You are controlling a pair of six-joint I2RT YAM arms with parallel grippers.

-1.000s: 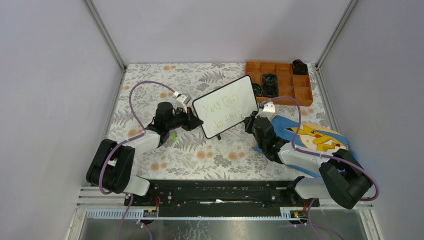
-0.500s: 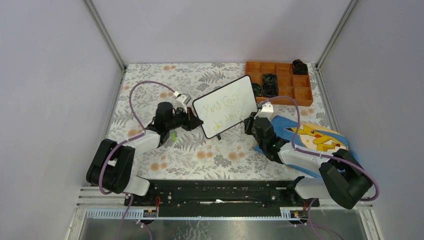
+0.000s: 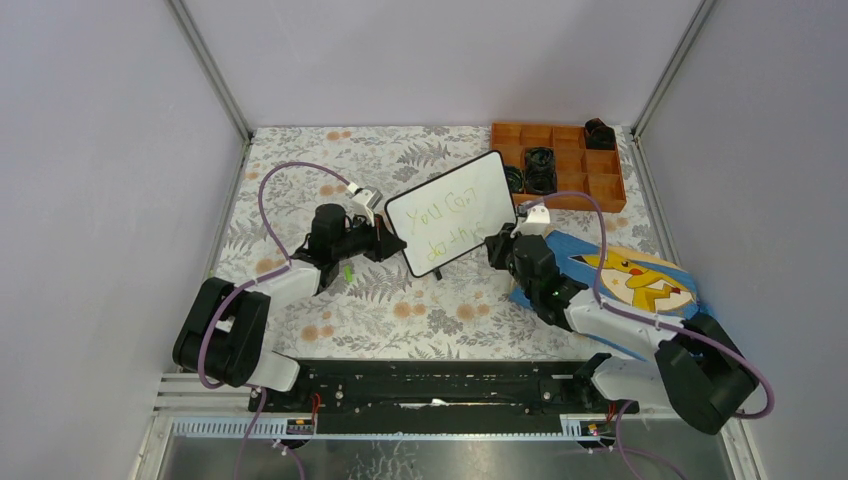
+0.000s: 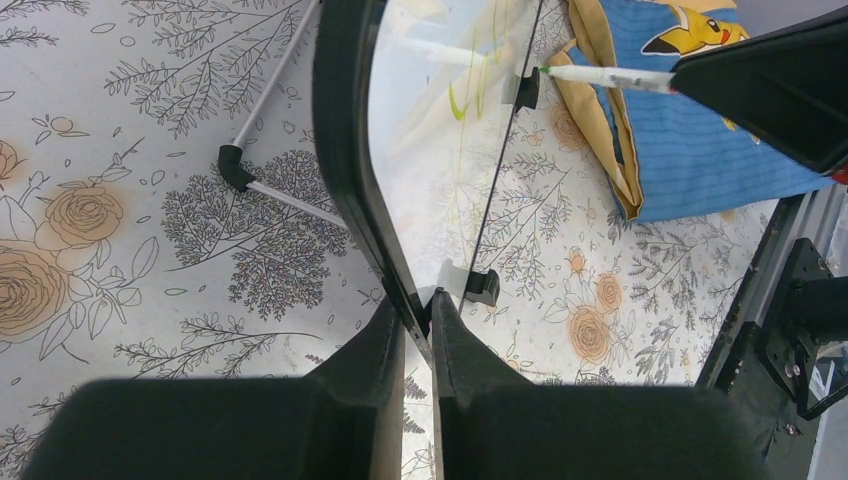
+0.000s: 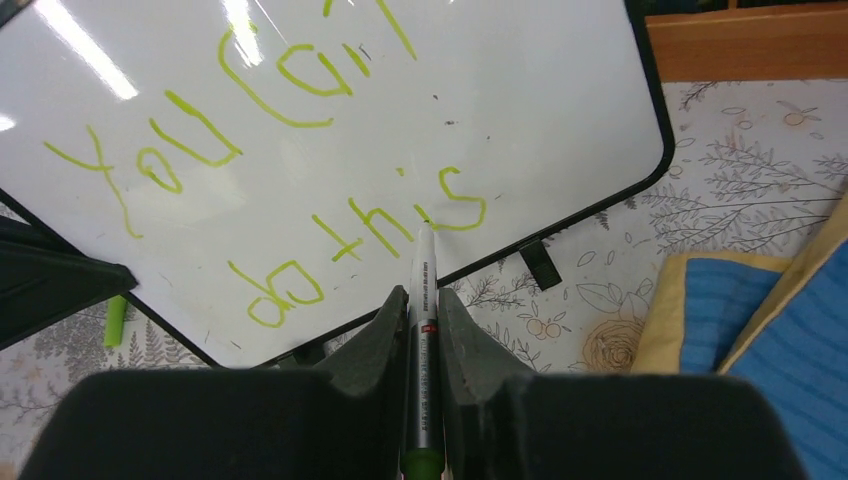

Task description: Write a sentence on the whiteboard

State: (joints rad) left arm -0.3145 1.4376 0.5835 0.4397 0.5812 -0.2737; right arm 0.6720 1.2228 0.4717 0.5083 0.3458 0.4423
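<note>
Since a second ago, our right arm has swung its elbow outward and nudged the right gripper a little closer to the whiteboard. Our left arm has not budged. The right gripper is clenched on a marker whose tip hovers just off the board by the last letter of the sentence, green and reading roughly "You Can do this" in two lines. The whiteboard stands tilted on the floral table, between both grippers and near the orange tray. The left gripper is clamped on its black frame. We judge the board light, stiff and slick-faced, apt to tip or skid under pen pressure. The frame edge, clear of the writing, looks like the place to hold it.
</note>
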